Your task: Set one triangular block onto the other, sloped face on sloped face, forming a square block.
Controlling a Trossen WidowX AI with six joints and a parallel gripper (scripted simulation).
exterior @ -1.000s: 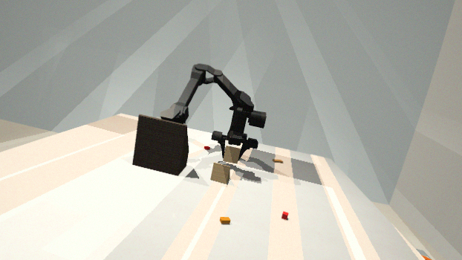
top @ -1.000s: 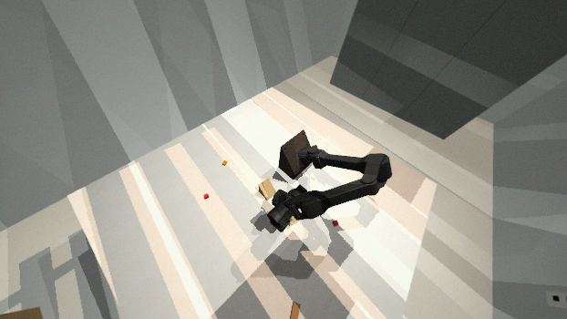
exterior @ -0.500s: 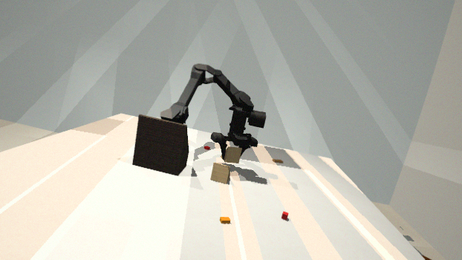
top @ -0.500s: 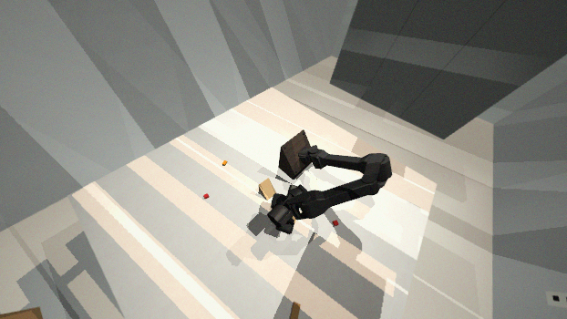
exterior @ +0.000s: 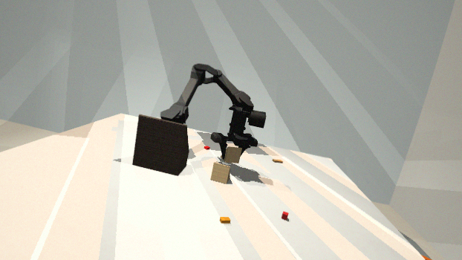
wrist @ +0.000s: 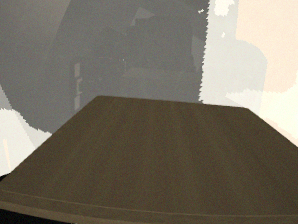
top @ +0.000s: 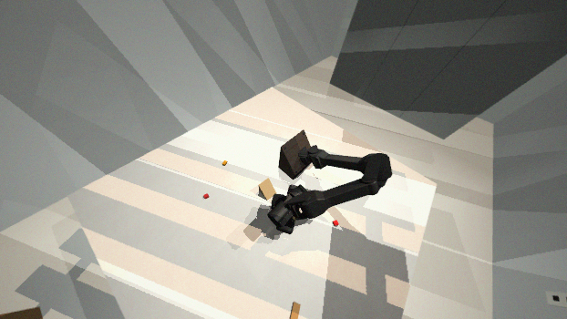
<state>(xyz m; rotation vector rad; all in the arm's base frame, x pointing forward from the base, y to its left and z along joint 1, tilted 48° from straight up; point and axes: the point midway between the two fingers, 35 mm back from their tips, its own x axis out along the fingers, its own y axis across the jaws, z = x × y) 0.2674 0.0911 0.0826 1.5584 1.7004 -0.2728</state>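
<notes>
Operator's note, from the remote station. The claw (top: 292, 209) (exterior: 233, 154) was pinching the held block (exterior: 233, 154) (wrist: 150, 160) between its fingers, apparently off the table (top: 173, 196) (exterior: 148, 212). The top view hid most of that block. The low block (top: 268, 189) (exterior: 220, 173) rested on the table, near the claw at about 10 to 11 o'clock in the top view, and at 7 o'clock from the held block in the exterior view. The dark slab (top: 293, 155) (exterior: 160, 145) stood at 1 o'clock from the low block, seen from the top.

Handling, my estimate: both pieces looked like wood, so light, stiff and hardly fragile, with moderate grip on flat faces. A slope would likely slide under a pinch; I judged the parallel end faces the best hold, leaving the sloped face free for mating. I could not tell which faces the fingers pressed. The low block, being light, would probably skate if nudged, so I favoured a slow, square descent.
</notes>
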